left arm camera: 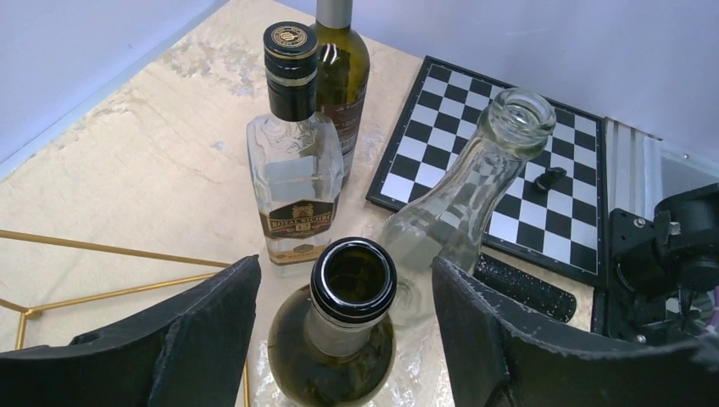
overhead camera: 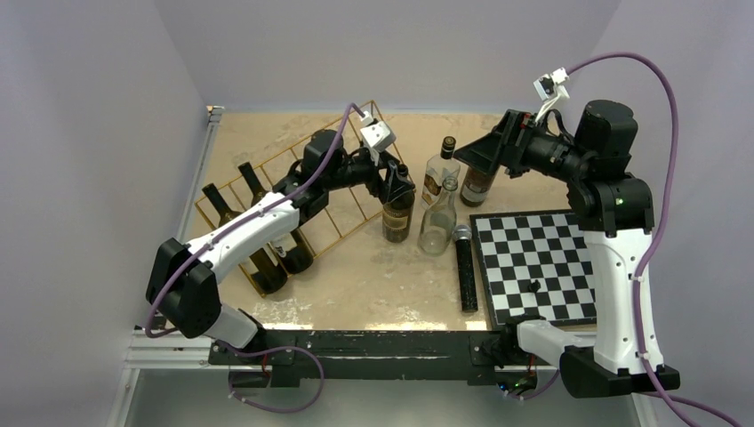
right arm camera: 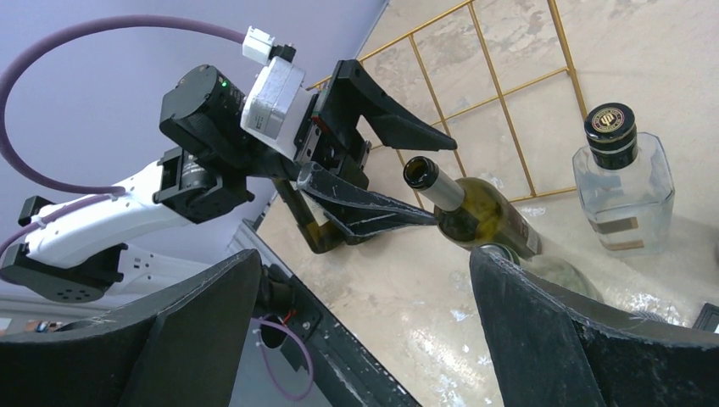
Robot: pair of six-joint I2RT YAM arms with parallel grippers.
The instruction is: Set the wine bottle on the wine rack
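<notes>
Reaches over rack [overhead camera: 347,218] with left claw [overhead camera: 397,185] parted astride bottle [overhead camera: 397,221] neck, not gripping. Holds right claw [overhead camera: 471,153] wide, empty, aloft. Cuts off bottle base in wrist view.

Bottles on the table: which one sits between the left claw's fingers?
The dark green wine bottle with open neck, flanked by the left claw; the capped whisky bottle, clear carafe and foil-topped bottle stand beyond.

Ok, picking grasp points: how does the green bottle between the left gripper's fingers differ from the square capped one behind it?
The green bottle is dark glass, the square bottle clear. The green bottle is round with an open mouth; the square bottle is flat-sided with a black cap on. Both stand upright on the table.
</notes>
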